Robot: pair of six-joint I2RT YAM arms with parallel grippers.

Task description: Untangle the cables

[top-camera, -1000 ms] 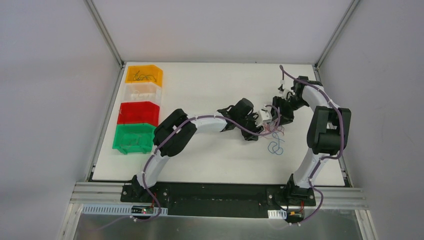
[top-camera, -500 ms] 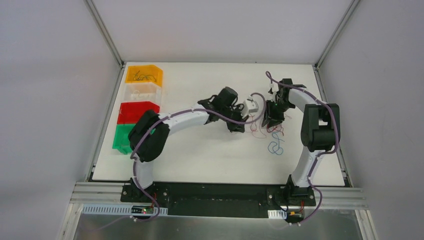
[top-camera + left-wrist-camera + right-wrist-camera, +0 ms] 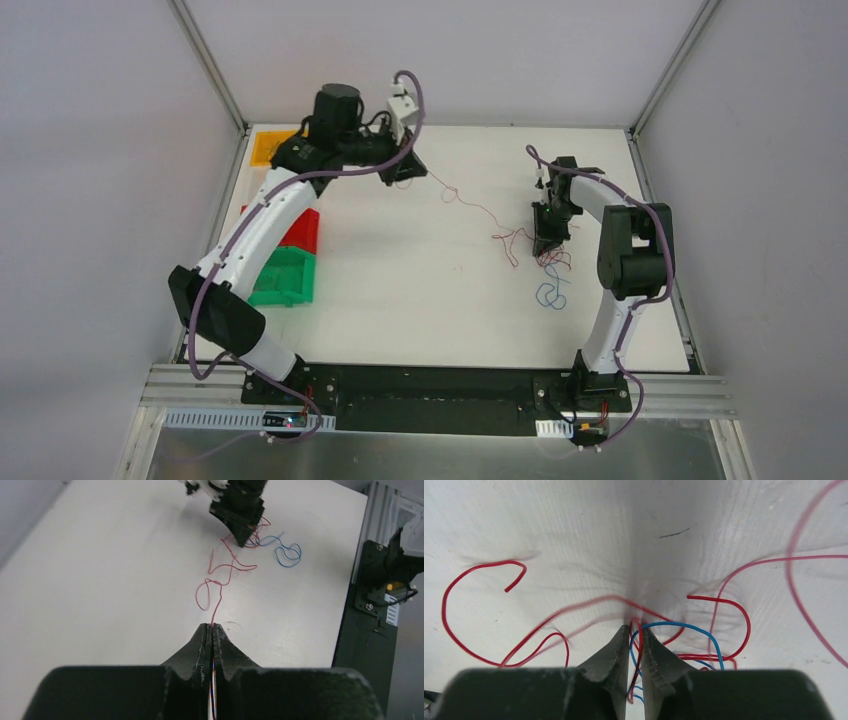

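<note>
The cables are thin red and blue wires on the white table [image 3: 420, 290]. My left gripper [image 3: 408, 172] is raised at the back, near the middle, and is shut on a red wire [image 3: 470, 203] that stretches to the tangle [image 3: 508, 240]. In the left wrist view the jaws [image 3: 211, 626] pinch this red wire [image 3: 216, 587]. My right gripper [image 3: 546, 244] is down on the tangle. In its wrist view the gripper [image 3: 635, 630] is shut on red and blue strands [image 3: 664, 626]. A blue loop [image 3: 551, 294] lies just in front of it.
Coloured bins stand along the table's left edge: orange [image 3: 264, 148], red [image 3: 303, 230] and green [image 3: 284, 279], with the left arm passing above them. Metal frame posts rise at the back corners. The black base rail [image 3: 440, 385] runs along the near edge.
My left gripper has swung up, back and somewhat left, drawing a red wire out of the tangle. My right gripper has stayed down on the tangle, shifting only slightly.
</note>
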